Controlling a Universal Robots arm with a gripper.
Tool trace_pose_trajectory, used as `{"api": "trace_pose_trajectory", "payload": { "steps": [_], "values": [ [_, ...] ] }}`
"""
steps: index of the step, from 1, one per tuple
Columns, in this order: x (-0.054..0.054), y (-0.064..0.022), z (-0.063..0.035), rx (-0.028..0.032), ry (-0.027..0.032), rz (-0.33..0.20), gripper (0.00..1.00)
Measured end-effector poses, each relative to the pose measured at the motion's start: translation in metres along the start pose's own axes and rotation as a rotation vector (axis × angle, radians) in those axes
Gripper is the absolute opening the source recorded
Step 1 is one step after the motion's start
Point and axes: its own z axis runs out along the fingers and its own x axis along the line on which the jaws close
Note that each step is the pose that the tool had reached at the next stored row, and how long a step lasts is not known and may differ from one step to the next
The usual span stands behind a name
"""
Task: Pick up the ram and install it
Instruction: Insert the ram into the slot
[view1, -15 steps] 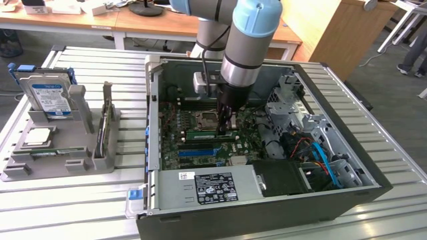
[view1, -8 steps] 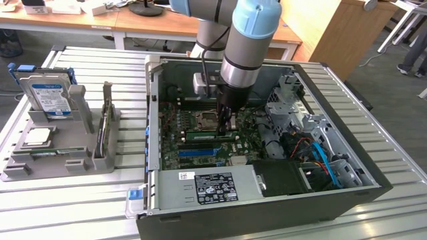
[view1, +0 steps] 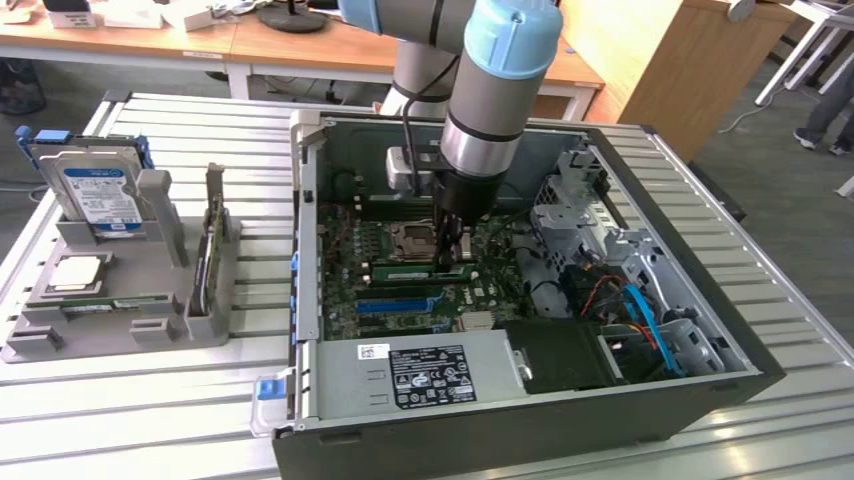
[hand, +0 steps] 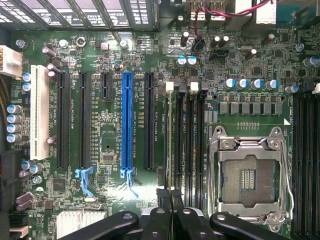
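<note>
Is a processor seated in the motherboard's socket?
No, the socket shows bare contacts inside its metal frame.

arm (view1: 483, 110) vertical, wrist pointing down, jaws pinched nearly together

One case (view1: 534, 430) is lying open on the bench (view1: 134, 420), holding one board (hand: 110, 125). One blue slot (hand: 127, 120), three long black slots (hand: 63, 120) flanking it, one white slot (hand: 39, 110) and one socket (hand: 248, 175) are showing there. One gripper (hand: 171, 194) is meeting one ram (view1: 414, 270). One drive (view1: 100, 190) and one chip (view1: 78, 272) are sitting in one holder (view1: 147, 330).
</note>
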Motion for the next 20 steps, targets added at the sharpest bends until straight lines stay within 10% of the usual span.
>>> {"api": "trace_pose_trajectory", "payload": {
  "steps": [13, 20],
  "values": [
    [0.000, 0.0001, -0.0006, 0.0000, 0.0001, 0.000, 0.25],
    [0.000, 0.0002, -0.0162, 0.0000, 0.0000, 0.000, 0.25]
  ]
}}
